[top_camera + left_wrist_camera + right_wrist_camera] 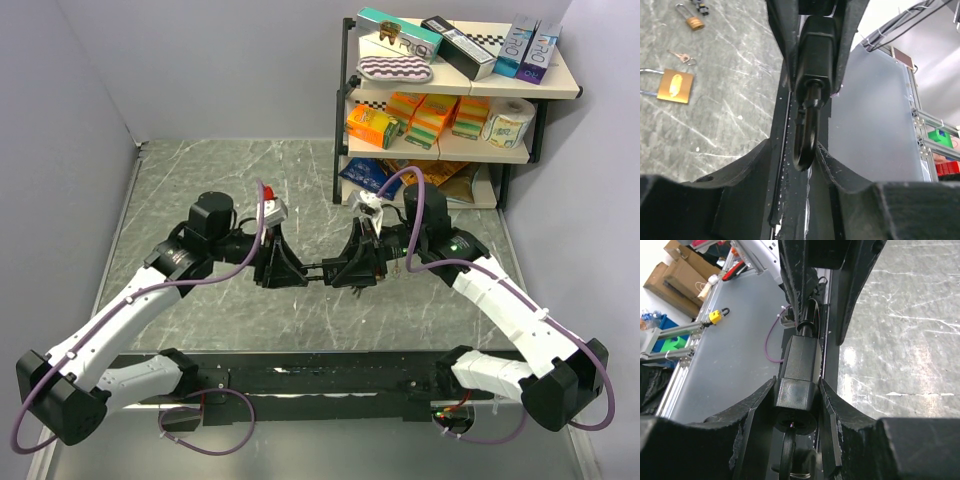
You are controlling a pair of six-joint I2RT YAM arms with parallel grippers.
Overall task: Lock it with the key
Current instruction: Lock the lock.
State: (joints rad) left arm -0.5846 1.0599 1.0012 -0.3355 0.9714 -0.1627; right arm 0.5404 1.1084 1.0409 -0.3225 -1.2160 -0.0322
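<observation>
Black padlock hangs in mid-air at the centre of the overhead frame, above the grey marbled table; my two arms meet nose to nose around it, the left gripper coming in from the left of the frame, the right gripper from the right.

Right wrist view: the right fingers are clamped on the flat sides of the padlock body, low in the frame; at the bottom edge I make out what looks like a key with a ring, seated in the keyhole, though it is dark and partly cropped.

Left wrist view: the shackle points down the frame into the gap between the left fingers; they flank its curved end closely, but I cannot tell whether they pinch it or only sit beside it; nor can I tell whether the shackle is pushed home.

I judge the step in hand to be steadying the lock by its shackle; the next move calls for a firm left grip, so the shackle can be pressed in and the key turned.

The left wrist view shows a brass padlock, a smaller brass padlock and loose keys lying on the table at upper left; only the overhead view shows the stocked shelf at upper right.
</observation>
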